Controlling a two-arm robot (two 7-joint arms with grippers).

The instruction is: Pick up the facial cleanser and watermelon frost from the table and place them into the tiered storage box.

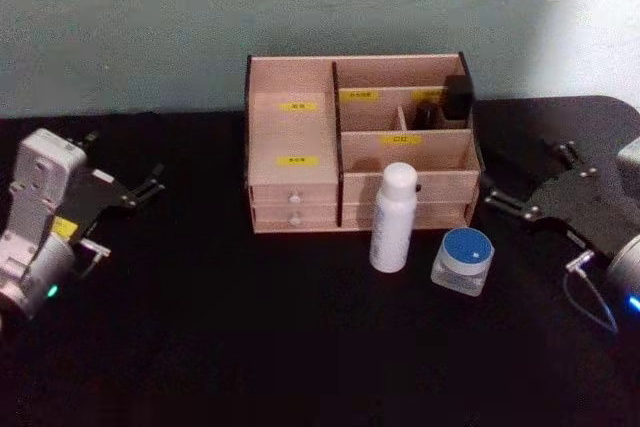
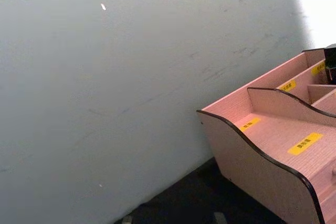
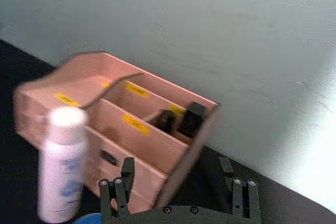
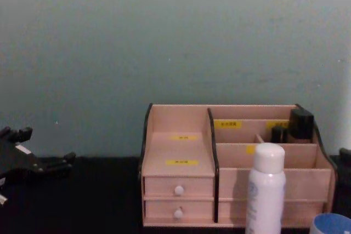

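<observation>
Nearby, watermelon frost (image 1: 463, 259) sits left of the right hand (image 1: 524, 177).

A black table (image 1: 250, 347) meets a pale grey-green wall (image 1: 150, 17) at 12 o'clock; 2 small black bottles (image 1: 457, 97) stand toward 2 o'clock.

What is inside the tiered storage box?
In the tiered storage box, two black bottles stand in the back right compartments. Its drawers are shut, so their contents cannot be seen.
</observation>
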